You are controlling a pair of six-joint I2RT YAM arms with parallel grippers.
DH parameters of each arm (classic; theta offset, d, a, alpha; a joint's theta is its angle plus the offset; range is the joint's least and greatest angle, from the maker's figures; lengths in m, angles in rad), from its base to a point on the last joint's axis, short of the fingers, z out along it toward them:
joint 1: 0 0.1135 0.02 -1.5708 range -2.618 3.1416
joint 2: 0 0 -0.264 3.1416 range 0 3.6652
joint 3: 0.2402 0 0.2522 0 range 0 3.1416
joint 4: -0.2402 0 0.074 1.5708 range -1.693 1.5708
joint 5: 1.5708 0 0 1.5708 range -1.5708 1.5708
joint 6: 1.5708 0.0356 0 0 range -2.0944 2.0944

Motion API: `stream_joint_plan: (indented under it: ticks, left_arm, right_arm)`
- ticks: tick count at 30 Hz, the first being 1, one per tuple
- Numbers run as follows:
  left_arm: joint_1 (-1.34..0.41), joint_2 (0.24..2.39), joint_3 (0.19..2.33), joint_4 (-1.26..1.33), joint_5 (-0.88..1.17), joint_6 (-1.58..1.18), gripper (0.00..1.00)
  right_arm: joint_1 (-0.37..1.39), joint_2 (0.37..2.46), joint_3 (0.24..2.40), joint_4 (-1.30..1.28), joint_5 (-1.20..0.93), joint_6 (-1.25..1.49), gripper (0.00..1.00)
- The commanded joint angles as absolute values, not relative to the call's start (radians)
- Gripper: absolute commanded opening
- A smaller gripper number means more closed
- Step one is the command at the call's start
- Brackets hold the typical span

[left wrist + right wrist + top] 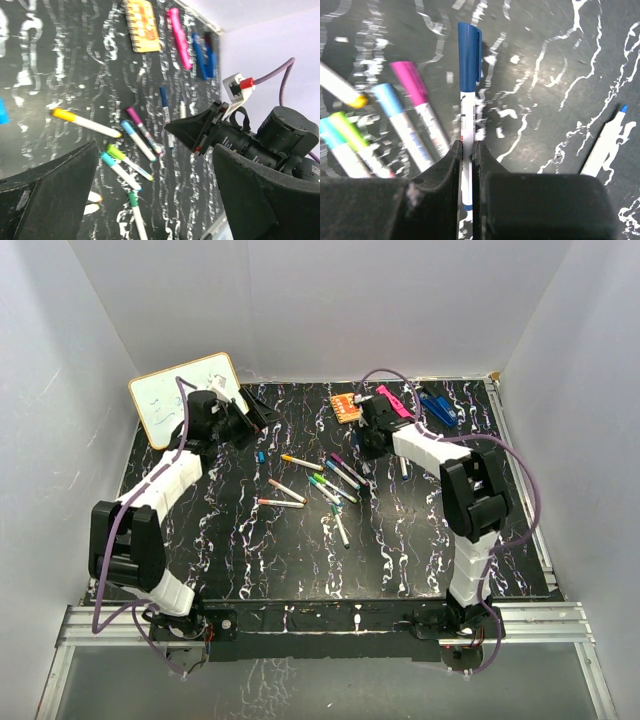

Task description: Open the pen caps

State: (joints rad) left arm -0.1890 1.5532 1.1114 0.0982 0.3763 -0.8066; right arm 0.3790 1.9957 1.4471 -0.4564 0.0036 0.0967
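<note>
At the bottom of the right wrist view, the right gripper (466, 152) is clamped on the pale barrel of a pen (467, 107). The pen's dark-blue cap (469, 55) is on. It stands out past the fingertips toward the top of the frame, clear of both fingers. Left of it, a magenta cap (411, 82), a light-blue cap (387, 99) and a yellow-green cap (344, 126) sit on their pens on the table (545, 75). At the right edge an uncapped pen (602, 145) shows a blue tip.

In the left wrist view the left gripper (155, 165) is spread wide, with nothing between its fingers (55, 195). Capped pens lie on the table beyond the gap, untouched.

In the overhead view a small blue piece (261, 455) lies just below the left gripper, to the left of the pen cluster (322, 483). Toward the top of the table are a whiteboard (185, 395), an orange notebook (346, 406), a pink bar (392, 400) and a blue stapler (438, 408).
</note>
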Motion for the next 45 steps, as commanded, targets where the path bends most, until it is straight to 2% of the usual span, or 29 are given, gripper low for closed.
stream_joint_plan:
  ticks: [1,11,29,35,40,45]
  left_arm:
    - [-0.185,1.6,1.065,0.332,0.572,-0.934,0.93]
    - [-0.211,1.66,1.072,0.483,0.623,-1.026,0.87]
    - [-0.285,1.728,1.086,0.488,0.637,-1.03,0.77]
    - [-0.287,1.736,1.095,0.497,0.642,-1.03,0.69]
    - [-0.291,1.741,1.089,0.512,0.647,-1.031,0.57]
    - [-0.299,1.742,1.091,0.505,0.646,-1.028,0.55]
  right_arm:
    - [0.442,1.814,1.416,-0.349,-0.084,0.141,0.0]
    - [0.5,1.665,1.347,-0.304,-0.239,0.238,0.0]
    - [0.574,1.683,1.387,-0.313,-0.308,0.269,0.0]
    - [0.583,1.692,1.392,-0.309,-0.311,0.273,0.0]
    - [0.585,1.698,1.395,-0.304,-0.32,0.273,0.0]
    - [0.587,1.706,1.404,-0.301,-0.334,0.272,0.0]
